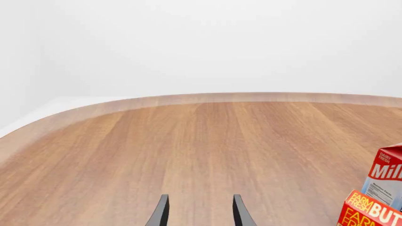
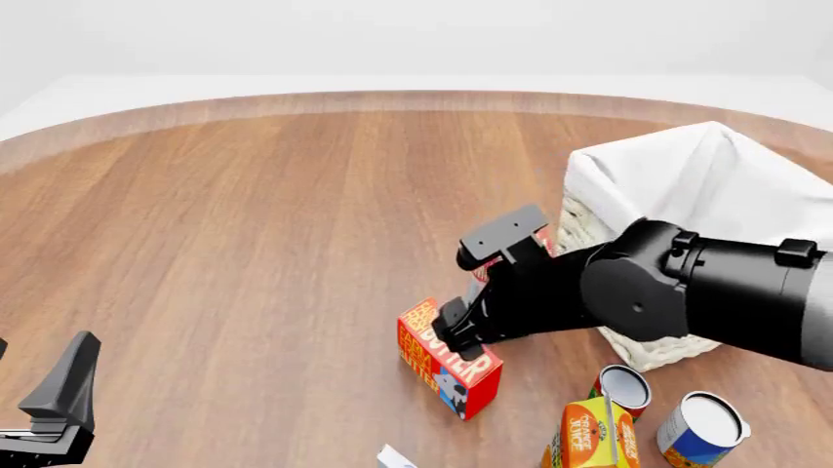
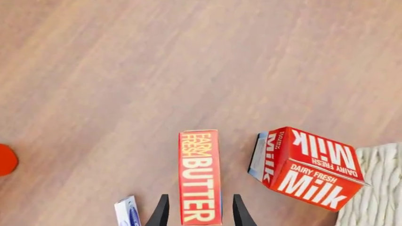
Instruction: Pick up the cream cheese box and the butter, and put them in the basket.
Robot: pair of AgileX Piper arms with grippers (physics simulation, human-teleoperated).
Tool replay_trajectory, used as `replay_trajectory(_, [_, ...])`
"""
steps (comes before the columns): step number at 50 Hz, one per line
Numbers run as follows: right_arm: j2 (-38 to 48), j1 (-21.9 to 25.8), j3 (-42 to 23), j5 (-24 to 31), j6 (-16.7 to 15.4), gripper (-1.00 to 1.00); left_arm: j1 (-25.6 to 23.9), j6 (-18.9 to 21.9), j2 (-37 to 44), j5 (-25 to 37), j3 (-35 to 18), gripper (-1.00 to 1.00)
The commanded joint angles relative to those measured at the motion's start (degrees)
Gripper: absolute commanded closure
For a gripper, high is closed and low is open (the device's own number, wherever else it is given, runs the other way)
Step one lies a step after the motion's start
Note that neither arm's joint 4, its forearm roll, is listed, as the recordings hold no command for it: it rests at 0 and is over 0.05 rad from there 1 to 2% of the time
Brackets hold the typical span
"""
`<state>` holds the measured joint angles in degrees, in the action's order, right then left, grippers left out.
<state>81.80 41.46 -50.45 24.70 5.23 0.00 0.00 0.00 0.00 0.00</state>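
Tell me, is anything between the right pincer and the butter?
No. The right pincer is right over the butter, a finger on each side, nothing between. The milk carton stands beside it, off to one side.

Left gripper (image 2: 59,405): near left corner, jaws apart, empty.
Right gripper (image 3: 199,212): centre-right, angled downward, jaws apart.
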Motion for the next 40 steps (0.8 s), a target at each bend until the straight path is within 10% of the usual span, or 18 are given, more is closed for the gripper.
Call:
replay_trajectory(1, [1.22,0.07,0.87,-1.61,0.49,-1.00,0.00,0.00,0.00,0.00,0.00,-1.00])
replay_trajectory(40, [3.74,1.53,5.62,-6.99,3.74,-1.00,0.00,0.00,0.00,0.00,0.00,-1.00])
